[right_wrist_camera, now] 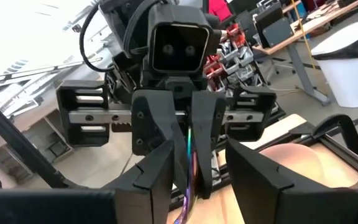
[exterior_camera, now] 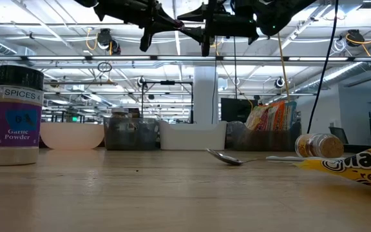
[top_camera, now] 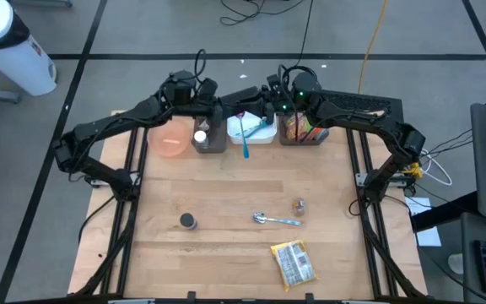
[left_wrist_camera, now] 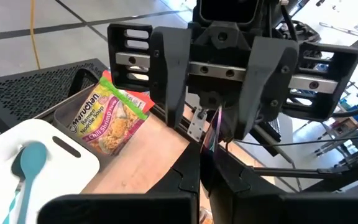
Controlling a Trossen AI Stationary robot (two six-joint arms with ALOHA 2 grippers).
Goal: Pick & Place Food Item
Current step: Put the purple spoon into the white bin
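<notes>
Slippage above the white bin [top_camera: 264, 135] is the risk. If the left gripper [top_camera: 219, 100], clamped on the thin shiny utensil [left_wrist_camera: 217, 130], lets go before the right gripper's [top_camera: 264, 97] half-parted fingers bite, it drops. The utensil hangs mid-air between them, edge-up. Its long axis seemingly runs gripper to gripper.

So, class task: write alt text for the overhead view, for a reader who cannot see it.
Two dark robot arms meet gripper to gripper above a white tray at the far edge of a wooden table, the left gripper facing the right gripper. Nearer lie a ramen packet, a spoon, a small jar and a spice shaker.
</notes>
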